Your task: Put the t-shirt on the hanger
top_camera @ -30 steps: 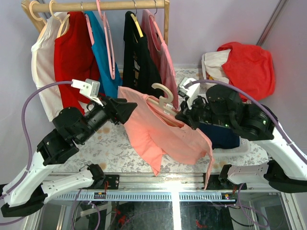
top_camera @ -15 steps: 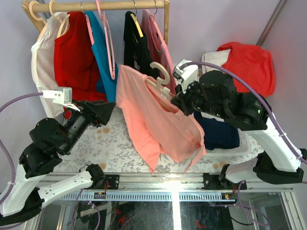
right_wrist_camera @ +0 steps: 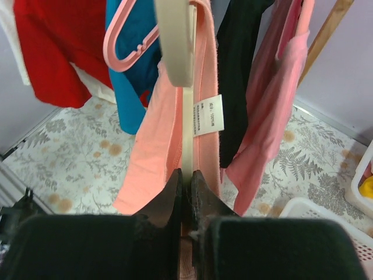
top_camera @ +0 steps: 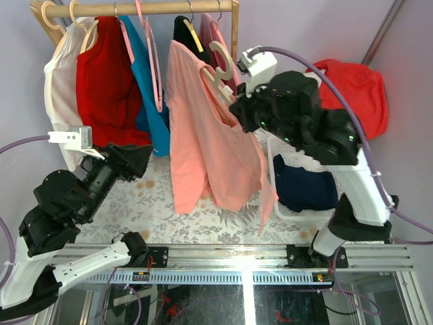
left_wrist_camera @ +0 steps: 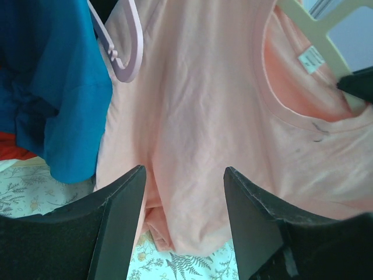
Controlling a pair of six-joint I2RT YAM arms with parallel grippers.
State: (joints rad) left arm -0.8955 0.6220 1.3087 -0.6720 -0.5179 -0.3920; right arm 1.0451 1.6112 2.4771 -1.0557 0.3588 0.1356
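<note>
The salmon-pink limp cloth t-shirt (top_camera: 203, 135) hangs on the cream wood-look hanger (right_wrist_camera: 175, 41), straight ahead of the right gripper (right_wrist_camera: 185, 175), which is clamped on a thin cream hanger strip. The left gripper (left_wrist_camera: 183, 175) gapes partway, holding nothing, with the shirt in front of it, apart. The white sewn-in tag (right_wrist_camera: 208, 115) sits just beyond the right fingertips, its print too small to read

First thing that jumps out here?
The salmon t-shirt hangs mid-scene on the cream hanger, which the right gripper pinches and holds up by the clothes rack at the back. The left gripper hovers open, facing the shirt from the left. A red heap lies at the far right.
</note>
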